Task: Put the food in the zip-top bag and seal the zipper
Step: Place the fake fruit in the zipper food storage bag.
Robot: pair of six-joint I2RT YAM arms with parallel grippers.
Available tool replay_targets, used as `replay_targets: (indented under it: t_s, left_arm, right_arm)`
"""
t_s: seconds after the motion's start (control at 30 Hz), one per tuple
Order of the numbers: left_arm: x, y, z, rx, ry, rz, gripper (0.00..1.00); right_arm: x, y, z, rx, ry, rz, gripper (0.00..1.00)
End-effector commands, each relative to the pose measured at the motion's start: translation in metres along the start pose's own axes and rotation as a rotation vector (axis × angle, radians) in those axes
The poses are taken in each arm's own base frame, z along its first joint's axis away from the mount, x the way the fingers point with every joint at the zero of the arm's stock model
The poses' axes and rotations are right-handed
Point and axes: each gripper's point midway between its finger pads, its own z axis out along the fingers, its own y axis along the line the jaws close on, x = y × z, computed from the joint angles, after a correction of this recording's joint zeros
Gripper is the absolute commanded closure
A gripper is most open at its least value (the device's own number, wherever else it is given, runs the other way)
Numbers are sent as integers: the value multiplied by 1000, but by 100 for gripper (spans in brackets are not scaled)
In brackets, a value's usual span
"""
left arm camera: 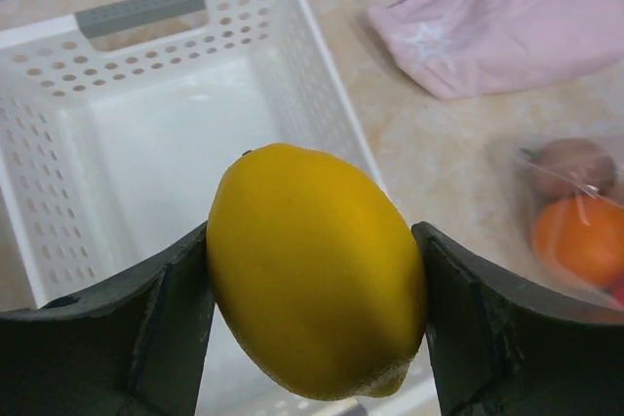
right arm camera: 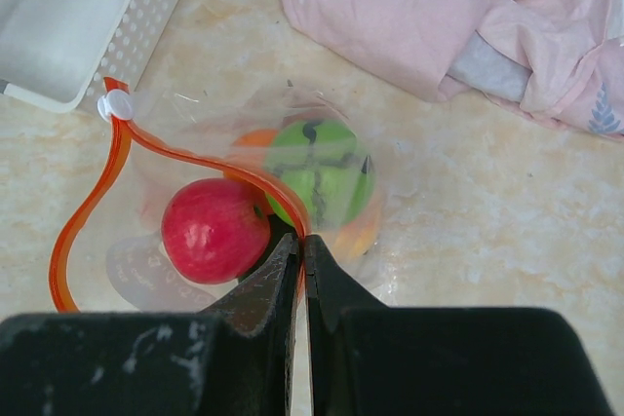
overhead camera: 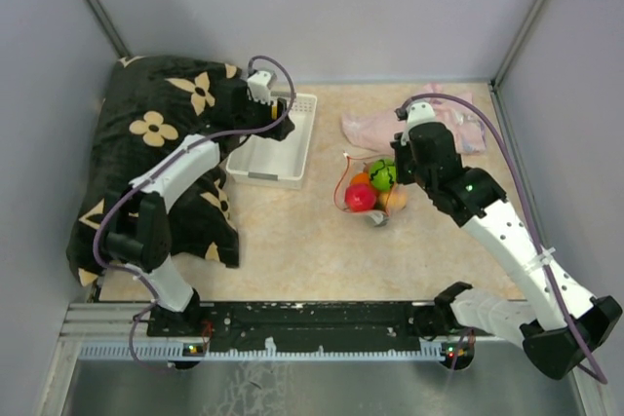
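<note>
Pinching the zipper at centre frame, right tool pressed together; zip-top bag mouth gapes leftward. Left tool clamps yellow lemon over basket.

Grey walls, beige speckled tabletop

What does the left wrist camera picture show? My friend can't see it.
The left pincer grips a yellow plastic lemon over a white slotted plastic basket. A pink cloth and a clear plastic bag lie to the right.
</note>
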Motion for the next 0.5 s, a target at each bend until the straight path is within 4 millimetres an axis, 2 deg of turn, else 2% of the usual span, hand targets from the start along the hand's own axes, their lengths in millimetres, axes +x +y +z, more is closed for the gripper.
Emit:
replay_targets:
  t_s: [0.0,0.1,0.17,0.37,0.47]
  left_arm:
    - [-12,-44,-35,120,-86,-73,49]
    - [-16,-78,-60,218,-146,-92,49]
    - [-10,-102,-72,268,-155,-91,48]
    - [-3,-159,-102,375,-186,-86,48]
    - [-2,-179,-114,420,-207,-88,47]
  right_arm:
    - [-20,-1,-9,-14,-84,32,94]
    - [-19,-1,-9,-16,-86,36,94]
    - [-19,0,-9,-21,-87,41,94]
    - [-22,5,-9,-43,-95,55,94]
    - [-20,5,-8,-43,-88,53,94]
